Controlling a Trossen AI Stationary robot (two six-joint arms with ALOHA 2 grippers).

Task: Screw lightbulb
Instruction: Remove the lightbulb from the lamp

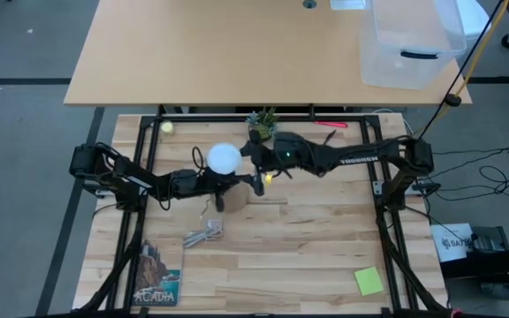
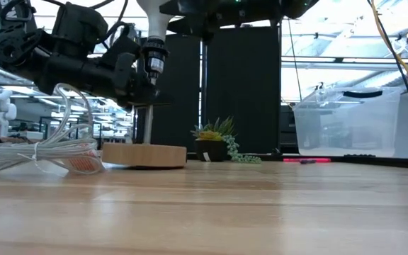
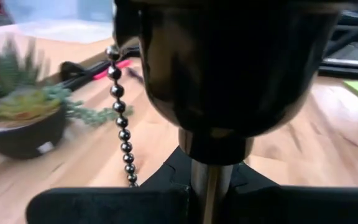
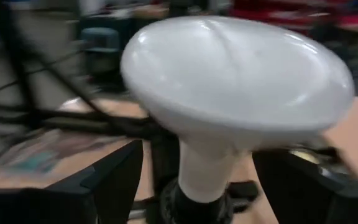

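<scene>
We see the bulb (image 4: 241, 81), round, white and shiny, in the socket (image 3: 229, 62). Our left gripper (image 3: 207, 193) squeezes the post (image 2: 147, 126). Our right gripper (image 4: 197, 177) is wide apart.

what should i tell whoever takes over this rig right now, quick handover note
Left end effector: shut on the thin metal stem of the round wooden lamp stand, steadying it.
Right end effector: open, fingers on either side of the white round-headed lightbulb, not gripping.
Lightbulb sits upright in the black socket.
Done: bulb in the socket.
Left: I cannot tell if it is fully tightened; check.
</scene>
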